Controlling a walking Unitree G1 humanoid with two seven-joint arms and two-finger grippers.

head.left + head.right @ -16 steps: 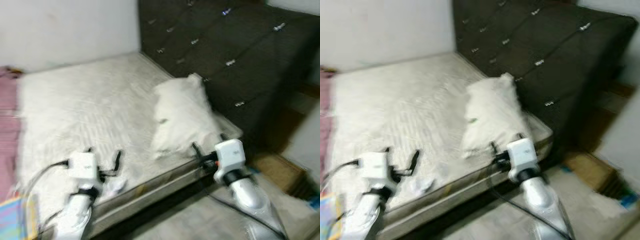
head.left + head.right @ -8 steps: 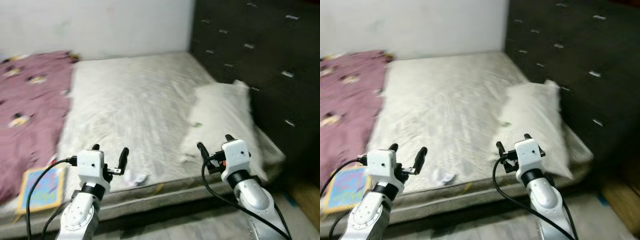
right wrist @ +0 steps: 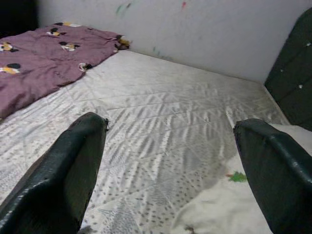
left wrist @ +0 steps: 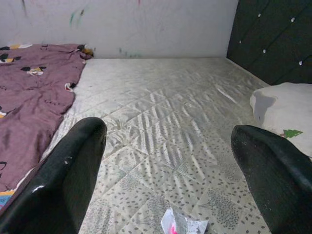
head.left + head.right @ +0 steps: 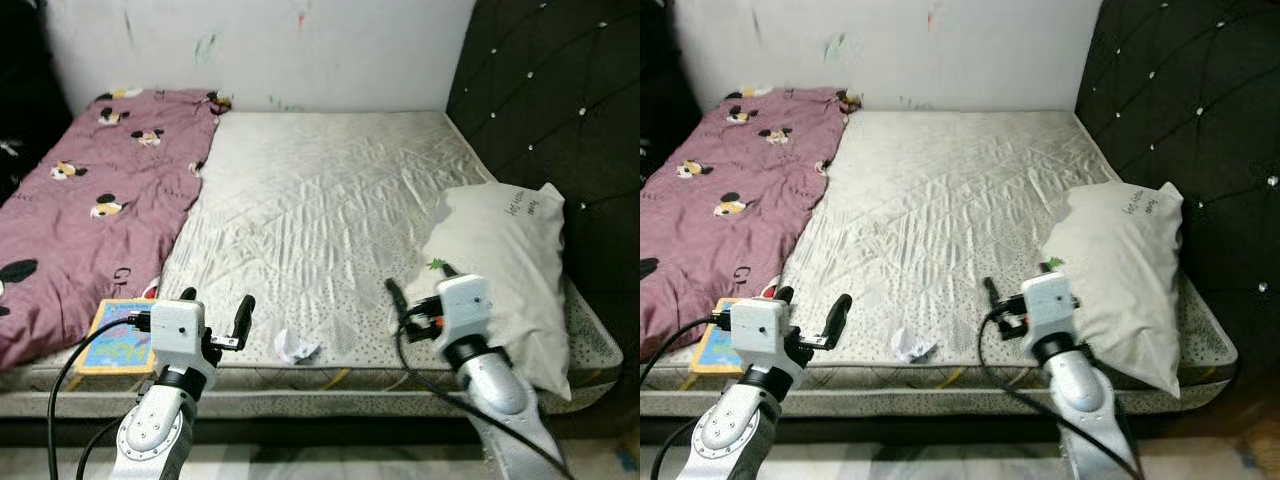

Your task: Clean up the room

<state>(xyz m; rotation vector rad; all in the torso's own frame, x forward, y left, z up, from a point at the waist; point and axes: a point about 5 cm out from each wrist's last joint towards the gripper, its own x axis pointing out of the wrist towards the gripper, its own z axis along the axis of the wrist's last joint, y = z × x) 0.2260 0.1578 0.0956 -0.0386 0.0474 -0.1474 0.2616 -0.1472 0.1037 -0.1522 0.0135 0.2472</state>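
A home bedroom: a bare quilted mattress [image 5: 320, 210], a white pillow [image 5: 505, 265] and a dark tufted headboard [image 5: 560, 100].

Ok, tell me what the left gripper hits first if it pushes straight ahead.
Probably the far wall; the crumpled wrapper lies low in front of the left gripper, so it should pass above it.

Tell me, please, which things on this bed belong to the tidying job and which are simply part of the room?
To tidy:
crumpled paper near the mattress's front edge
colourful book by the blanket

Just there:
mattress
pillow
purple blanket
dark headboard
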